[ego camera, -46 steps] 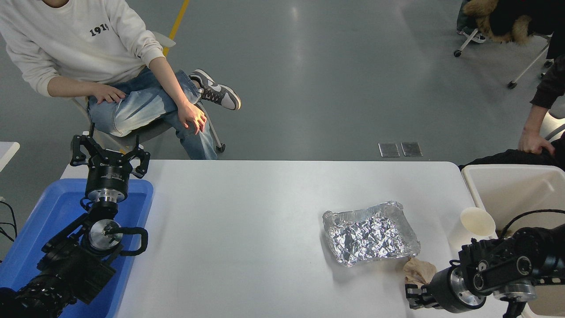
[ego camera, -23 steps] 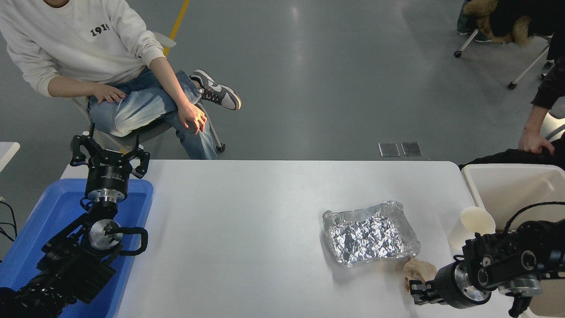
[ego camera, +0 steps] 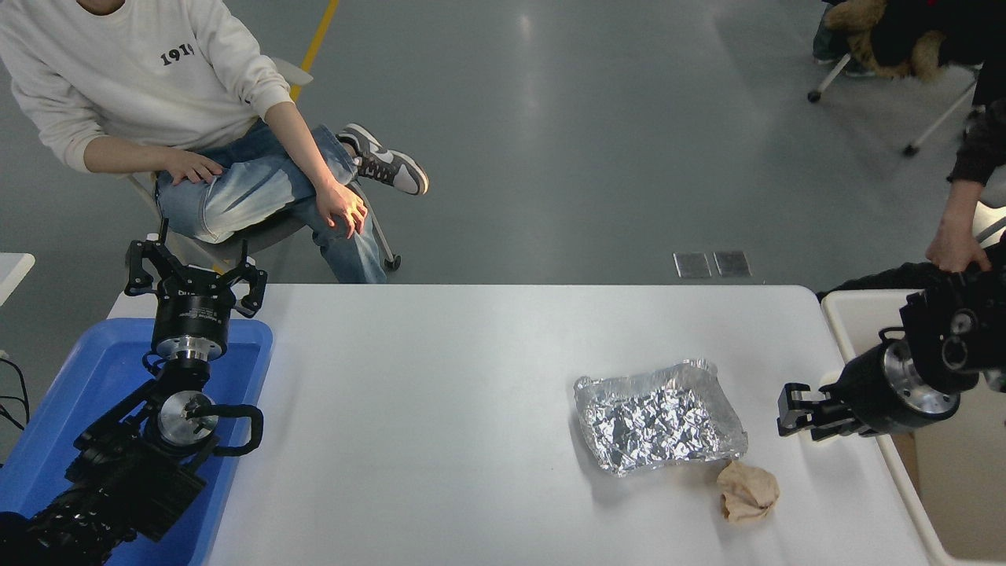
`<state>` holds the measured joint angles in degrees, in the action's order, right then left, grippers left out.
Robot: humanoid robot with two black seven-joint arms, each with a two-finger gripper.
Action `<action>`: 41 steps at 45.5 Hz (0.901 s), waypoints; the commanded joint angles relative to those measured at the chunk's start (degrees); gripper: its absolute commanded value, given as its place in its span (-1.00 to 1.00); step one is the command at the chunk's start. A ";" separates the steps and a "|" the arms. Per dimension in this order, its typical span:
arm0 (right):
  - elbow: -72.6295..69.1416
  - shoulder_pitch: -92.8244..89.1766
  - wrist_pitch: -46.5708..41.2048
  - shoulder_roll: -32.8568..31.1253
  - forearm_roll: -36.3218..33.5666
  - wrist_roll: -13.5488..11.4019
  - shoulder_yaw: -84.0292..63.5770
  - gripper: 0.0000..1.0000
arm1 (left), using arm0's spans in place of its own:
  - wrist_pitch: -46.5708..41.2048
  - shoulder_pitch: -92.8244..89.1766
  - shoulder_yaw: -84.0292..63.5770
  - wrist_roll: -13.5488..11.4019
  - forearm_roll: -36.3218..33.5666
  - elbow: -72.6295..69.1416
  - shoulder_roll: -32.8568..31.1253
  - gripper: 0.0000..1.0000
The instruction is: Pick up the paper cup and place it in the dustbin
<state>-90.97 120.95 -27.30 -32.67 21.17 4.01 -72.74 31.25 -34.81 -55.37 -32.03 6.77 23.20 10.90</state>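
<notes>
The right gripper (ego camera: 795,410) hangs high over the table (ego camera: 440,377) at the right of the frame, pointing left, between the foil tray (ego camera: 660,417) and the dustbin (ego camera: 967,487) at the right edge; whether its claw is spread or pressed together I cannot tell; the paper cup does not show clearly, and is probably hidden behind the black wrist beside the dustbin's rim; so the step in hand looks like the lift away from the brown paper ball, with no grasp visible; the next move calls for raising the claw further up and away without tipping the cup or nudging the brown paper ball (ego camera: 748,491); the left gripper (ego camera: 195,269) sits parked at the left, spread, above the blue bin (ego camera: 86,377).
</notes>
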 commanded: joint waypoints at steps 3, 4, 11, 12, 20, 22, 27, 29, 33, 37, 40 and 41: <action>-0.17 16.85 -17.70 2.25 0.01 0.13 -1.44 1.00 | -0.04 0.00 0.00 -0.05 0.00 0.01 0.00 0.98; -0.17 17.73 -17.70 2.78 0.01 0.13 -1.35 1.00 | 0.04 0.00 0.00 0.04 0.00 0.01 0.00 0.98; 0.44 19.24 -17.70 6.12 -1.30 0.13 0.40 1.00 | -0.04 0.00 0.00 -0.05 0.00 0.01 0.00 0.98; 0.53 18.98 -17.70 6.56 -1.65 0.04 1.02 1.00 | 0.04 0.00 0.00 0.04 0.00 0.01 0.00 0.98; 1.14 18.53 -17.70 10.34 -2.27 -0.05 1.90 1.00 | -0.04 0.00 0.00 0.04 0.00 0.01 0.00 0.98; 1.85 18.27 -17.70 11.22 -2.36 -0.05 1.99 1.00 | 0.04 0.00 0.00 0.04 0.00 0.01 0.00 0.98; 2.38 17.83 -17.70 12.54 -5.34 -0.31 1.81 1.00 | 0.04 0.00 0.00 0.04 0.00 0.01 0.00 0.98; 2.20 17.74 -17.70 12.54 -6.31 -0.31 1.81 1.00 | -0.04 0.00 0.00 -0.05 0.00 0.01 0.00 0.98; 2.20 16.69 -17.70 12.54 -6.67 -0.40 1.73 1.00 | -0.04 0.00 0.00 -0.05 0.00 0.01 0.00 0.98; 2.29 15.02 -17.27 12.37 -6.14 -0.40 1.38 1.00 | -0.04 0.00 -0.09 -0.05 0.09 0.01 0.00 0.98; 2.29 13.70 -15.69 12.10 -5.88 -0.49 0.85 1.00 | -0.04 0.00 -0.09 -0.05 0.09 -0.08 0.00 0.98; 2.38 13.18 -15.07 12.01 -5.79 -0.49 0.76 1.00 | -0.04 0.00 -0.09 -0.05 0.09 -0.08 0.00 0.98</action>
<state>-88.96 137.19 -44.50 -21.09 15.89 3.69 -71.24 31.24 -34.80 -55.39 -32.03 6.78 23.20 10.90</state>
